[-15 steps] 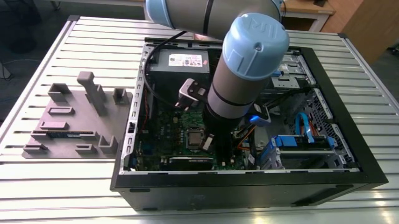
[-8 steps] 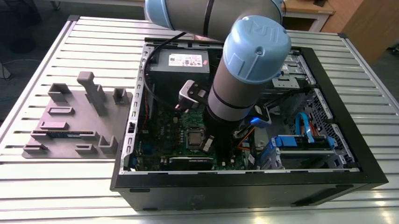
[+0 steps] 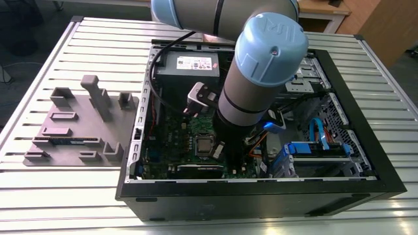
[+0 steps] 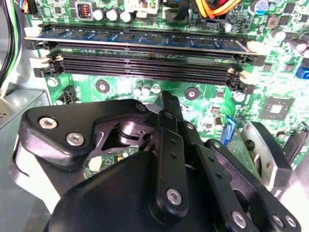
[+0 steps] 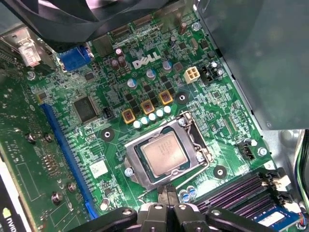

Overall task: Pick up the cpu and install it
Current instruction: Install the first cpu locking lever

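Your gripper (image 5: 168, 192) hangs with its fingers (image 5: 172, 194) pressed together, grasping nothing. The cpu (image 5: 163, 153) lies flat in the socket (image 5: 166, 151) of the green motherboard (image 5: 87, 140), just beyond the fingertips and apart from them. The memory slots (image 4: 145, 63) run beside the fingers.

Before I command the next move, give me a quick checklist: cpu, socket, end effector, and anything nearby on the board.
1. The cpu lies flat inside the socket: ok.
2. The end effector is empty, with its fingertips together: ok.
3. The end effector is off the cpu, at the socket's edge: ok.
4. Socket lever latched: cannot tell.
5. The memory module is seated in its slot: ok.
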{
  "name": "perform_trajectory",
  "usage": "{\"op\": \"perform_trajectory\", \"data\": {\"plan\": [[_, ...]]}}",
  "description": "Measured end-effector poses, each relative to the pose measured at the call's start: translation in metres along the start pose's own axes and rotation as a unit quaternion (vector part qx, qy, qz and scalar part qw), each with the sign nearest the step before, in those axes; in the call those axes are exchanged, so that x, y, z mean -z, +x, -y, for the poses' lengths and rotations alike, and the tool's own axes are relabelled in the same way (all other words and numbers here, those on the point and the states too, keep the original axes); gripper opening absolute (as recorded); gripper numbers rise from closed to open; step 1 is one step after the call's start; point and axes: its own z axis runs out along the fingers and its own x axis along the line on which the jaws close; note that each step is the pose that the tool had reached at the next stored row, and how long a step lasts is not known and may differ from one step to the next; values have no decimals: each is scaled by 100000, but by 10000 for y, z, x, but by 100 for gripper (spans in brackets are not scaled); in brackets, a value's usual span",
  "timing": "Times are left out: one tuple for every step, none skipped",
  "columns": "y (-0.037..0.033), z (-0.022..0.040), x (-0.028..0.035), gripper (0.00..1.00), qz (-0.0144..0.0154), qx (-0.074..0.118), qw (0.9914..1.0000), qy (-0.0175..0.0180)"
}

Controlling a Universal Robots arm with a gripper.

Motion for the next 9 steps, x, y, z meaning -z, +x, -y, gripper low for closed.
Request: {"op": "perform_trajectory", "data": {"plan": [[1,1,0,11,1,0,100000,2],[2,1,0,11,3,0,100000,0],[1,1,0,11,5,1,100000,1],[2,0,0,11,8,5,100000,16],[5,-4,0,11,13,11,100000,36],[9,-11,-1,11,22,10,100000,54],[14,-21,-1,11,31,9,100000,78],[20,-33,-2,11,46,14,100000,105],[26,-45,-3,11,61,17,100000,122]]}}
